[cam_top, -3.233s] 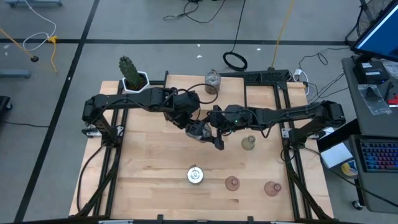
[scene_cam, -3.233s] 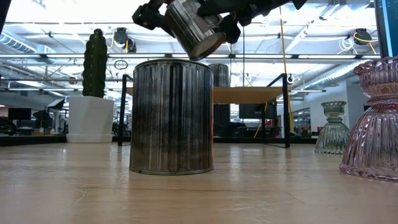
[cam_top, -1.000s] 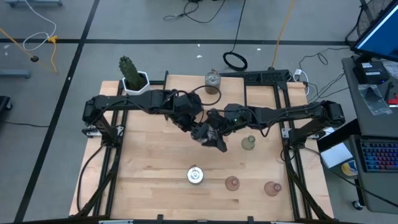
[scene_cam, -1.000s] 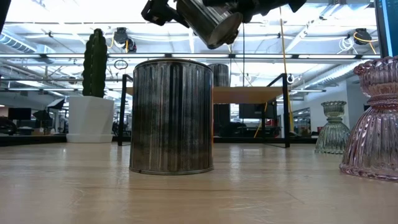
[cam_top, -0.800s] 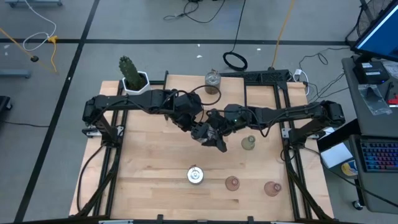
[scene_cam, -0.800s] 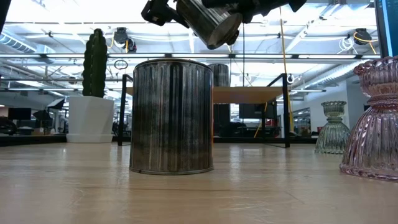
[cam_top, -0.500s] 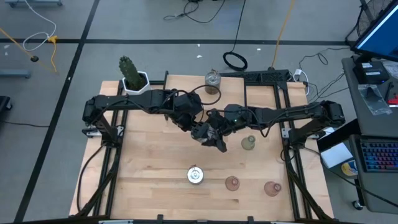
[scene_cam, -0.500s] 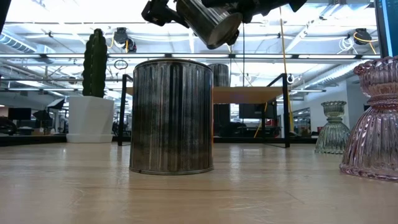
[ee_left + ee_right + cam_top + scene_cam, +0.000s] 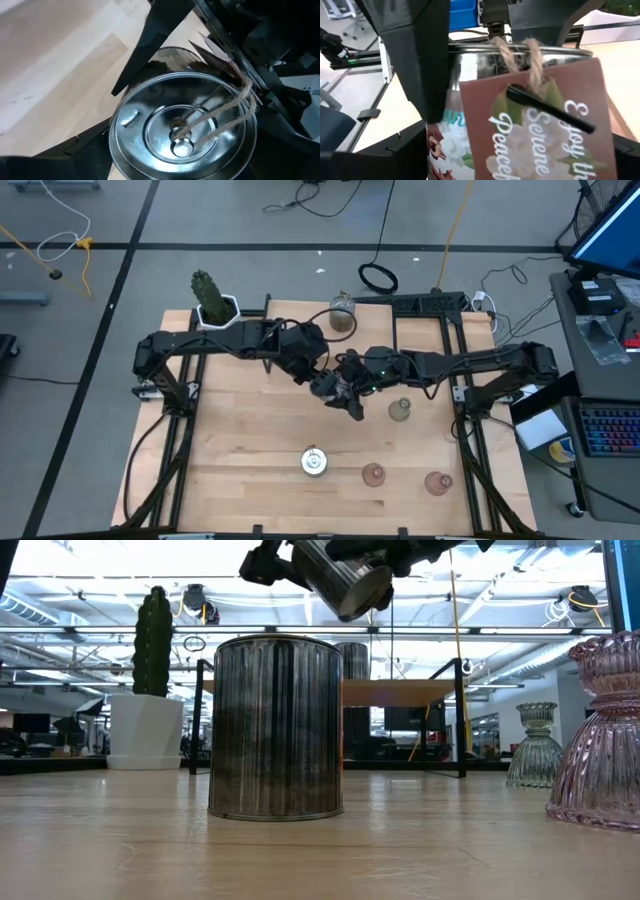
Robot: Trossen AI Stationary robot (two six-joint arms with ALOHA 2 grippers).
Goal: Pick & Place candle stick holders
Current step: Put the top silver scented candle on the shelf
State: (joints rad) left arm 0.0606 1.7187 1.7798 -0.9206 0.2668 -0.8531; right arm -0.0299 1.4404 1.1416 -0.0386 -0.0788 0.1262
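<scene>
Over the middle of the wooden table [image 9: 240, 440], both arms meet above the surface. The potted cactus [image 9: 212, 298] stands at the far left corner. The right gripper [image 9: 348, 393] clasps a tagged silvery candle holder [image 9: 345, 575], tilted in mid-air, jaws wide on its sides. The left gripper [image 9: 322, 383] brackets the same holder equally wide; whether it presses cannot be told. A second silvery holder [image 9: 342, 311] stands at the far edge and a third [image 9: 314, 462] near the front. The green glass holder [image 9: 399, 410] sits under the right arm, and two pink holders [image 9: 373, 474] [image 9: 437, 481] stand front right.
</scene>
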